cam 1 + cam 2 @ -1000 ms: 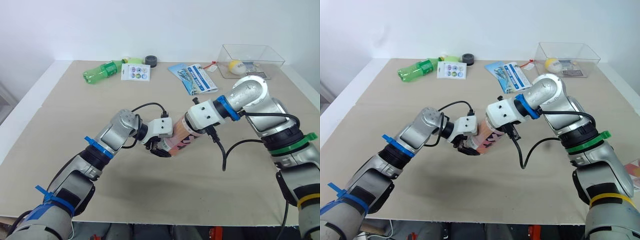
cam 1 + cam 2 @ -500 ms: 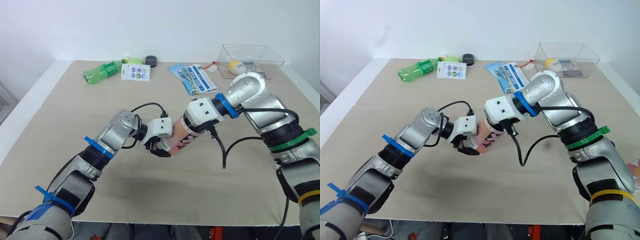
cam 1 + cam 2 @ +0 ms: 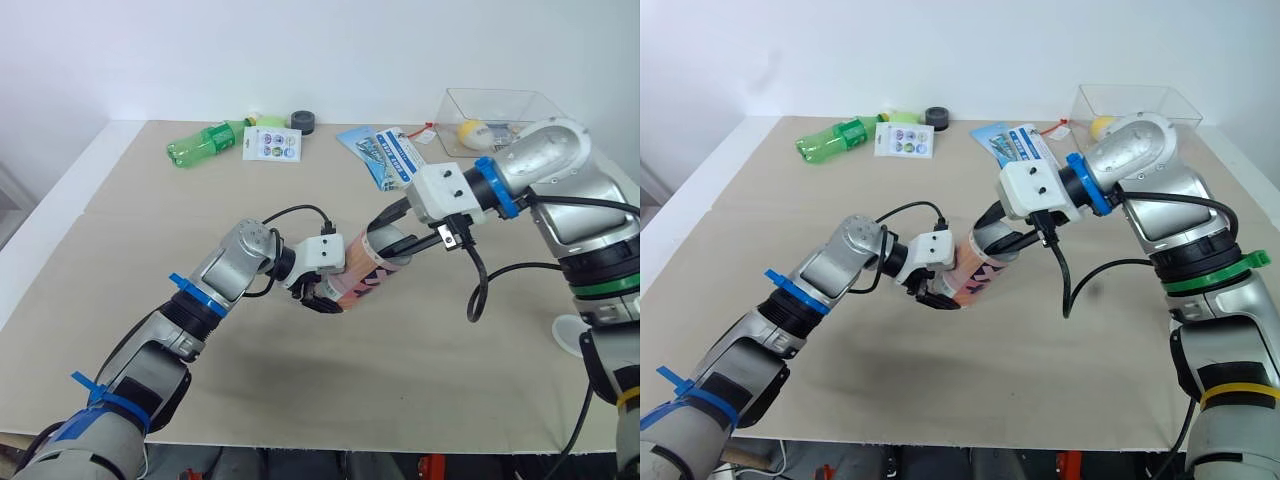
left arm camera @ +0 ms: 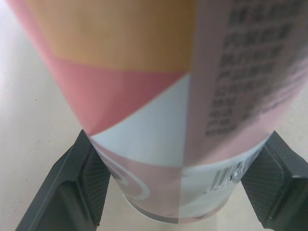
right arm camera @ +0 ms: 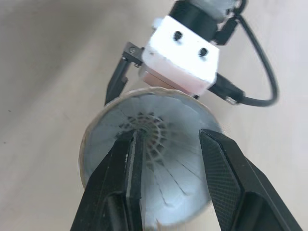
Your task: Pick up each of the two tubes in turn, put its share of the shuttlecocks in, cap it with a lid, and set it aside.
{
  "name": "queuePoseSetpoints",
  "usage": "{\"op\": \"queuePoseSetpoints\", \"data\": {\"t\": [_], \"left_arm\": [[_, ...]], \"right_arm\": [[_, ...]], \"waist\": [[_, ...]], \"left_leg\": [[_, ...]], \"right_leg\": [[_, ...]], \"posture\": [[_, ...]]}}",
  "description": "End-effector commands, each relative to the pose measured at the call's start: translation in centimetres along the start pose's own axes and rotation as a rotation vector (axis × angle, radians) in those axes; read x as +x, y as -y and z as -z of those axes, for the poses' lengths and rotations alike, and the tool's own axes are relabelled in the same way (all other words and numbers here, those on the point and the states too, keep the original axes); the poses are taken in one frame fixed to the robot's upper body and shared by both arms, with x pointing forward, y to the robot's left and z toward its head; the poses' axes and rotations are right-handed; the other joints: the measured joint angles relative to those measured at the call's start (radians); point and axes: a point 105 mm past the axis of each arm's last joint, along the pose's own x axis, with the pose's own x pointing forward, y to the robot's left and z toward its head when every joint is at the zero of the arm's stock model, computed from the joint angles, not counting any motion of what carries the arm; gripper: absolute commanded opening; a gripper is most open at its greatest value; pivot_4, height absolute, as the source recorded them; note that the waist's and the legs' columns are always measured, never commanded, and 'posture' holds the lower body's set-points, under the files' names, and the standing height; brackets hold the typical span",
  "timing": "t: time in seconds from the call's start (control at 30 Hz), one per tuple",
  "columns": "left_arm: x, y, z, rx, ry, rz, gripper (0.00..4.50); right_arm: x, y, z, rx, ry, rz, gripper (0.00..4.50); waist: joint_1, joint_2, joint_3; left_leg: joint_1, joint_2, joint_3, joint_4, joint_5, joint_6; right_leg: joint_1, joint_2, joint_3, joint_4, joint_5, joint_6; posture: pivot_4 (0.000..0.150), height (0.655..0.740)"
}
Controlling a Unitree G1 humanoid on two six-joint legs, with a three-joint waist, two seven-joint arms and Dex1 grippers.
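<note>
A pink and orange tube (image 3: 355,275) leans over the middle of the table, its lower end clamped between the fingers (image 4: 72,187) of my left gripper (image 3: 322,296), which is shut on it. White shuttlecock feathers (image 5: 154,149) sit inside the tube's open mouth. My right gripper (image 3: 392,232) is right at that mouth, its fingers at the rim. It is open, and nothing is held between its fingers (image 5: 231,183).
Along the back edge lie a green bottle (image 3: 205,143), a printed card (image 3: 271,144), a black tape roll (image 3: 303,122) and a blue brochure (image 3: 387,155). A clear box (image 3: 503,118) holds a yellow ball (image 3: 469,131). A white round lid (image 3: 570,335) lies at the right edge.
My right arm has risen a little, and its gripper has opened at the tube's mouth. The left gripper and the tube have stayed put.
</note>
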Motion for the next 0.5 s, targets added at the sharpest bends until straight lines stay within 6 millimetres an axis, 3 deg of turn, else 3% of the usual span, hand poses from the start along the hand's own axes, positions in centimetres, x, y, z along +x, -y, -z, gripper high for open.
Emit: {"op": "queuePoseSetpoints", "data": {"t": [0.03, 0.23, 0.37, 0.5], "left_arm": [[0.3, 0.3, -0.1, 0.018, -0.005, 0.016, 3.43], [0.2, 0.4, 0.0, 0.012, 0.004, 0.016, 3.43], [0.3, 0.3, 0.1, -0.003, 0.038, -0.01, 3.43], [0.4, 0.4, 0.3, -0.015, 0.099, -0.042, 3.43]], "right_arm": [[-2.2, 0.0, -0.8, -0.03, -0.003, 0.041, 2.0], [-5.8, 0.0, -1.9, 0.127, 0.128, 0.201, 2.0], [-7.8, -0.1, -1.9, 0.281, 0.287, 0.401, 2.0], [-8.1, -1.8, 0.3, 0.445, 0.351, 0.547, 3.63]], "waist": [[0.0, 0.0, 0.0], [0.002, 0.0, 0.0], [0.003, -0.001, 0.0], [0.016, -0.001, -0.001]], "left_leg": [[0.0, 0.0, 0.0, 0.0, 0.0, 0.0], [-0.001, 0.0, -0.001, 0.0, 0.0, 0.0], [-0.001, 0.0, -0.001, 0.0, 0.0, 0.0], [-0.001, 0.0, -0.002, 0.0, 0.0, 0.0]], "right_leg": [[0.0, 0.0, 0.0, 0.0, 0.0, 0.0], [0.0, 0.0, 0.0, 0.0, -0.001, 0.0], [0.0, -0.001, 0.0, 0.0, -0.001, 0.0], [0.001, -0.001, -0.001, 0.0, 0.0, 0.001]], "posture": [[0.15, 0.74], [0.15, 0.74], [0.15, 0.74], [0.15, 0.74]]}}
